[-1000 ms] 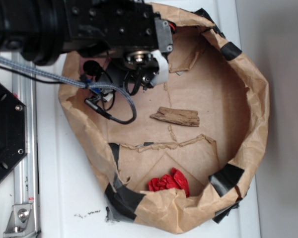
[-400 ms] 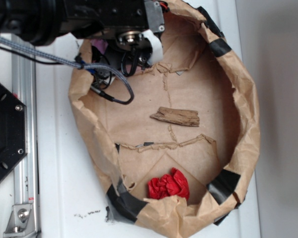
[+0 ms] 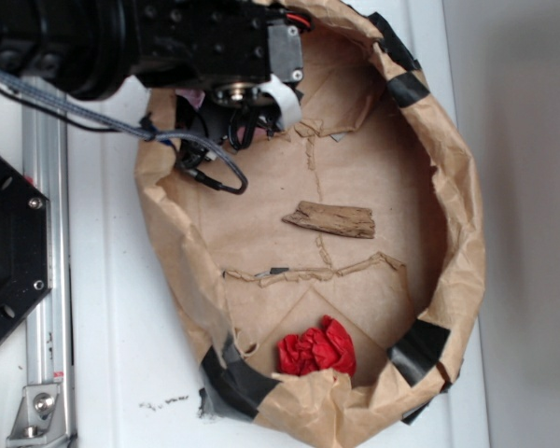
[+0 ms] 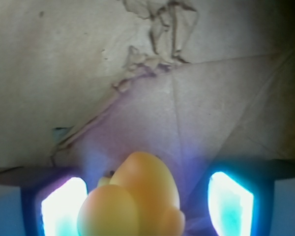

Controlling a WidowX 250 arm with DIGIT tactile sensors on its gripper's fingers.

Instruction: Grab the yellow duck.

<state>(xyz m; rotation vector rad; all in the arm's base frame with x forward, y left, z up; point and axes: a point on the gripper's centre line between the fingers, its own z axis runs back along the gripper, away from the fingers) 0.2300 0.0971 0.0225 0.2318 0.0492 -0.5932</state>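
Observation:
The yellow duck [image 4: 137, 196] fills the bottom middle of the wrist view, glossy and blurred, resting on brown paper. My gripper [image 4: 147, 206] is open around it. The left finger [image 4: 64, 206] is right beside the duck, and a gap shows between the duck and the right finger [image 4: 231, 201]. In the exterior view the gripper [image 3: 252, 103] hangs low over the upper left of the paper bag's floor. The arm hides the duck there.
The crumpled brown paper bag [image 3: 462, 233] forms a raised wall all round, patched with black tape. A flat wood piece [image 3: 329, 219] lies mid-floor and a red wrinkly lump [image 3: 317, 347] near the front wall. A black plate [image 3: 9, 252] and a metal rail [image 3: 42, 373] stand at the left.
The arm has moved up and to the left, toward the bag's upper left corner. The bag's left wall has shifted right and its outline has narrowed. The wood and the red lump stayed put.

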